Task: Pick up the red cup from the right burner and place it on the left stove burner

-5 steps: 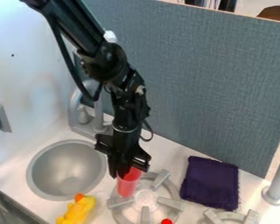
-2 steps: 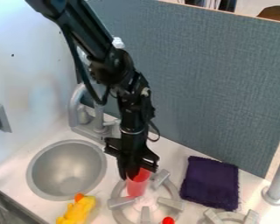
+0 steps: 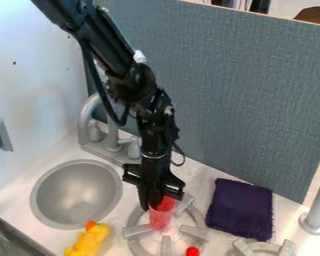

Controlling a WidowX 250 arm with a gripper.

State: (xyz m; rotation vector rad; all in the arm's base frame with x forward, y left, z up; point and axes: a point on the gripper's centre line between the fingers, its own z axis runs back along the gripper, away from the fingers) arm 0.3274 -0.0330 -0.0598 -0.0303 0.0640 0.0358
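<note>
A translucent red cup, mouth up and long axis nearly upright, is at the far part of a gray burner, pinched near its rim by the black gripper, with a dark purple cloth right of the burner and a round sink to its left.

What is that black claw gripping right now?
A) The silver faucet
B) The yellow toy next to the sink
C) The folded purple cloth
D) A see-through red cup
D: the gripper has the see-through red cup by its upper part, above the burner.
</note>
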